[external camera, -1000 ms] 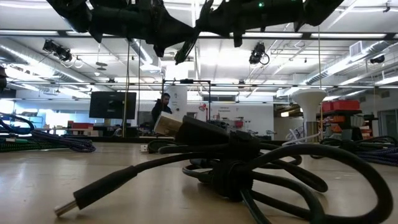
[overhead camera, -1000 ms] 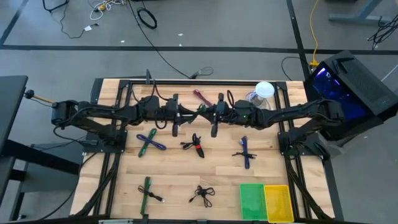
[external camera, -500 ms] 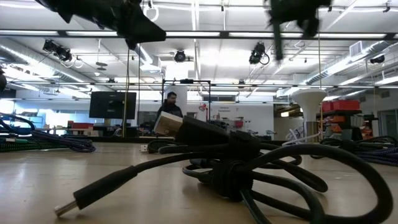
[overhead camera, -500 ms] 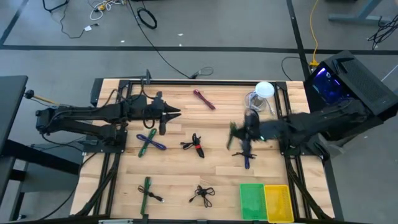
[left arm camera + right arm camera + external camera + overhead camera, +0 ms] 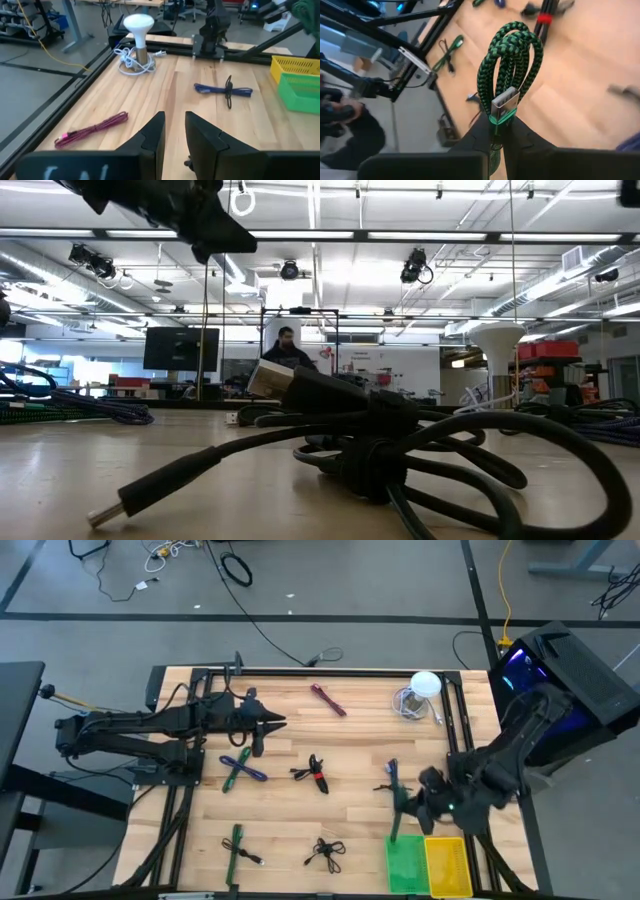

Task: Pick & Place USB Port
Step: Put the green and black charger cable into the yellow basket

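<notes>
Wooden table (image 5: 350,750): green braided USB cable (image 5: 510,75) is clamped in right gripper (image 5: 499,131) still short of green bin (image 5: 405,862) at 5 o'clock, being carried on; left gripper (image 5: 172,132) is narrowly parted, idle.

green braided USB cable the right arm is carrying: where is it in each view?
High: green braided USB cable hangs from the right gripper just short of the green bin.
Low: not in it.
Left wrist: green blur at the top right corner, above the bin.
Right wrist: centre, clamped between the fingers.
Shared landmark: green bin.
</notes>
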### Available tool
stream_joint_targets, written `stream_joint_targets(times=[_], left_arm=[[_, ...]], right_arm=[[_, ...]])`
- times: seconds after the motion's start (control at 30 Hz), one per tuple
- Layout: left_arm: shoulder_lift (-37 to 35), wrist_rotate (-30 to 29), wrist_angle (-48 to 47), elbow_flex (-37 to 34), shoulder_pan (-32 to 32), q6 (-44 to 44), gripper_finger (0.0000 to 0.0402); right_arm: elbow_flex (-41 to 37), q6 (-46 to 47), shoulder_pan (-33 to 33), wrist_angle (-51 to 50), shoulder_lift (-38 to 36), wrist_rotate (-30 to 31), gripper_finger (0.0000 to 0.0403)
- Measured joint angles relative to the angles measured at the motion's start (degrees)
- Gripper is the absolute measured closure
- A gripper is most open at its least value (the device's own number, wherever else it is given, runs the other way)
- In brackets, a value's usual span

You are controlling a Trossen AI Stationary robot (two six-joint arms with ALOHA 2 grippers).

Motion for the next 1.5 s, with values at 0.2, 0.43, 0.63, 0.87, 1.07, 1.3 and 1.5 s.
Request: stream_joint_targets(times=[0.2, 0.43, 0.63, 0.87, 1.07, 1.3, 1.5], left_arm=[[0.00, -0.03, -2.07, 0.00, 0.00, 0.00, 0.0324], [0.00, -0.01, -3.33, 0.00, 0.00, 0.26, 0.0324], [0.02, -0.03, -4.13, 0.00, 0.00, 0.28, 0.0324], [0.02, -0.03, -4.65, 0.00, 0.00, 0.17, 0.0324], [0.02, -0.03, -4.96, 0.00, 0.00, 0.28, 0.0324], [0.04, -0.03, -5.48, 0.00, 0.00, 0.30, 0.0324], [0.04, -0.03, -5.44, 0.00, 0.02, -1.02, 0.0324]], right_arm=[[0.00, 13.98, 7.57, -0.20, 3.31, 4.64, 0.0387], [0.00, 29.95, 14.33, -7.73, 5.37, 7.17, 0.0387], [4.33, 38.16, 17.26, -18.02, 5.39, 0.30, 0.0387], [10.65, 44.49, 20.34, -28.28, 6.66, -2.26, 0.0387], [10.86, 46.37, 21.82, -27.69, 10.43, -7.61, 0.0387], [10.93, 47.40, 22.29, -25.09, 14.12, -19.37, 0.0387], [10.93, 47.44, 23.53, -24.78, 15.49, -21.04, 0.0387]])
